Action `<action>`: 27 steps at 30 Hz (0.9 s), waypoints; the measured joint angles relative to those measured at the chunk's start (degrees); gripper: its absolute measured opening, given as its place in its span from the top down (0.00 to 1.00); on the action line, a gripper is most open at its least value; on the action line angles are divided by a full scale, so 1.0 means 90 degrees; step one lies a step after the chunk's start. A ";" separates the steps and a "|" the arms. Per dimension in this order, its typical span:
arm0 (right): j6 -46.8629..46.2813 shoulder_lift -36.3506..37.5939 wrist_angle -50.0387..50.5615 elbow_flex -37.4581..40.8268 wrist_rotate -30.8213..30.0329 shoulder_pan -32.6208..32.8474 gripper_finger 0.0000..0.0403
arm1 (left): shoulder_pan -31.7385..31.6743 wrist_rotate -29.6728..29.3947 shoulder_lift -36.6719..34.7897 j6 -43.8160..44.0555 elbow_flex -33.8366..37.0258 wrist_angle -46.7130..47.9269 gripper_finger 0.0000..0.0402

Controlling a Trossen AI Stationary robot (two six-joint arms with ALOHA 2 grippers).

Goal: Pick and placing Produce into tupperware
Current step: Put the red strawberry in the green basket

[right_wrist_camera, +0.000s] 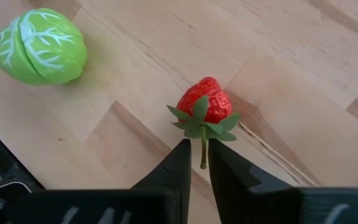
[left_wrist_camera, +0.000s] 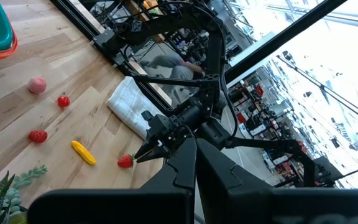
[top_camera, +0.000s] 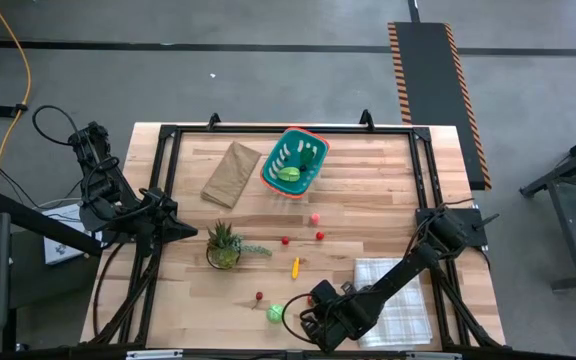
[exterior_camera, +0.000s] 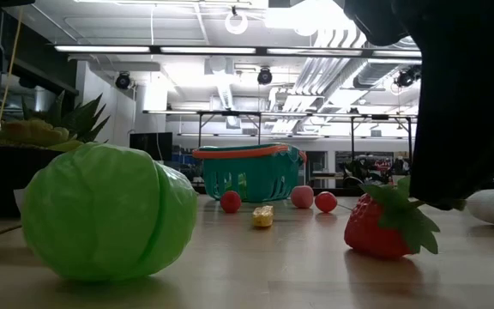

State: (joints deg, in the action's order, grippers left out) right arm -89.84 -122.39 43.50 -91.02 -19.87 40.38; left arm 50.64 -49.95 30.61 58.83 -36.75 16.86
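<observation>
A red toy strawberry point(right_wrist_camera: 205, 102) lies on the wood near the table's front edge, its green stem toward my right gripper point(right_wrist_camera: 199, 158), which is part open around that stem. In the low view the strawberry point(exterior_camera: 376, 230) rests on its side. A green cabbage point(top_camera: 275, 313) sits just to the left of it. More produce lies mid-table: a pink piece point(top_camera: 314, 217), two red pieces point(top_camera: 319, 236) and a yellow one point(top_camera: 295, 266). The teal tupperware point(top_camera: 293, 160) stands at the far middle with green pieces inside. My left gripper point(top_camera: 183, 230) waits shut at the left edge. My right gripper has the strawberry's thin green stem point(right_wrist_camera: 202, 149) between its two fingers, just behind the leaf crown. The fingers slant down from above and from the table's right. The strawberry lies on the table ahead of the fingertips.
A spiky potted plant point(top_camera: 223, 243) stands left of centre. A brown paper bag point(top_camera: 231, 172) lies beside the tupperware. A checked cloth point(top_camera: 393, 300) lies under the right arm at the front right. A small red piece point(top_camera: 259, 296) sits left of the cabbage.
</observation>
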 joint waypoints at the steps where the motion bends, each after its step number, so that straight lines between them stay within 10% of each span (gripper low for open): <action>1: 0.0019 0.0000 0.0001 0.0000 -0.0001 0.0000 0.89 | 0.0001 0.0000 0.0001 -0.0001 -0.0001 0.0001 1.00; 27: 0.0147 0.0000 0.0102 0.0000 0.0139 -0.0085 0.89 | 0.0002 0.0000 0.0001 0.0000 0.0000 0.0000 1.00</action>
State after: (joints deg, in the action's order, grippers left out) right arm -88.52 -122.39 44.41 -91.02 -18.62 39.62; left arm 50.65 -49.95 30.62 58.83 -36.75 16.86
